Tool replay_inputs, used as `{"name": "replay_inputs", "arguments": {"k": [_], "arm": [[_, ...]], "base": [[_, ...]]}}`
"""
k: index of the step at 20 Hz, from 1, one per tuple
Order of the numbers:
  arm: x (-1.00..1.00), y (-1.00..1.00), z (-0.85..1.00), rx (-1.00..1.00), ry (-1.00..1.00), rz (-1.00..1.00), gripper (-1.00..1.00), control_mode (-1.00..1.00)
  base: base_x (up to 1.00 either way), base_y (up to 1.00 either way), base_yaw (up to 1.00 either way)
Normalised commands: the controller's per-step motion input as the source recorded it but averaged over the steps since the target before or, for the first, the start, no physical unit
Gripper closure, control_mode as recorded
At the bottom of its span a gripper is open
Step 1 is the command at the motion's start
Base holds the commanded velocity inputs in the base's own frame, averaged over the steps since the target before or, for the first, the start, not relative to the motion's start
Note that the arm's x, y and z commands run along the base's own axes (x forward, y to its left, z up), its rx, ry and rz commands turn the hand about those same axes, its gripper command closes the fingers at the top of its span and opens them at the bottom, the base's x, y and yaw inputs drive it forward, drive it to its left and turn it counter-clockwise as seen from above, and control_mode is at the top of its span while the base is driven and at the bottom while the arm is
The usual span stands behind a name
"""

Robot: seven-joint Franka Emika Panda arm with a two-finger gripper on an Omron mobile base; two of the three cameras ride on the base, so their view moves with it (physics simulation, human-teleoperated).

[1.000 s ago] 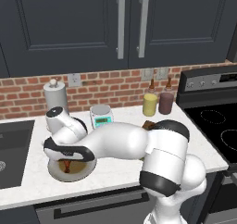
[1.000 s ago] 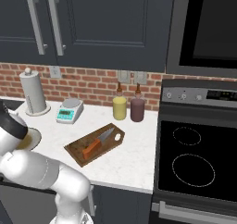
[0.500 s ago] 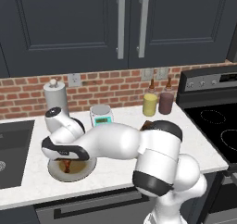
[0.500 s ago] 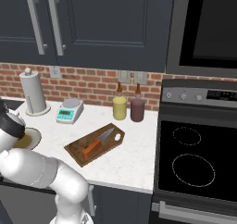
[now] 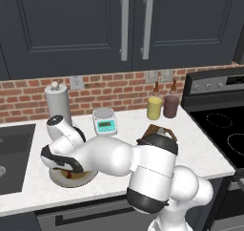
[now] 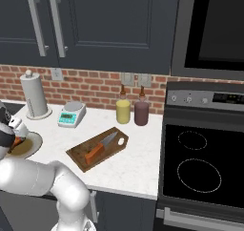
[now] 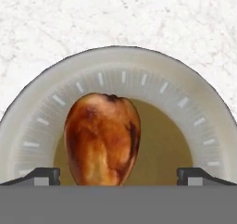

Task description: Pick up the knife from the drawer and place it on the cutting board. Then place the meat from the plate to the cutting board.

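Meat: one reddish-brown, glossy chunk, rounded and tapering, much smaller than its plate. Lies on the plate's brown centre, off toward one side of it, not touching the rim

Plate: round, shallow, pale rim; sits on the white counter, near its front edge, well apart from the board

Pincer: spread wide, hovering just above the plate, one tip either side of the meat with clear gaps, pinching nothing. In the left base view the hand is low over the plate

Board: dark wood, on the counter well to the stove side of the plate. Knife already lies on it, orange handle toward the front edge, blade pointing to the wall; so the first half of the task looks done

Handling, as judged: light, somewhat soft, probably slick on its shiny surface; not fragile, but it may squirm or roll under a hard squeeze. Best taken across its narrow width at mid-body, where the sides run closest to parallel, tips lowered close to the plate first. Avoid the tapered end, where it could pop out. Set it down on the bare part of the board, beside the knife
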Motion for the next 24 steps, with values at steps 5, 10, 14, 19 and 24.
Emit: {"name": "replay_inputs", "arguments": {"k": [5,10,14,19,24], "arm": [[0.14,0.06,-0.18,0.00,-0.03,0.00,-1.00,-1.00],[0.01,0.04,-0.25,0.00,0.00,0.00,-1.00,-1.00],[0.00,0.00,-0.26,0.00,0.00,0.00,1.00,-1.00],[0.00,0.01,-0.14,0.00,0.00,0.00,1.00,-1.00],[-0.14,-0.04,0.02,0.00,-0.02,0.00,1.00,-1.00]], "base": [[0.00,0.00,0.00],[0.00,0.00,0.00],[0.00,0.00,0.00],[0.00,0.00,0.00],[0.00,0.00,0.00]]}}
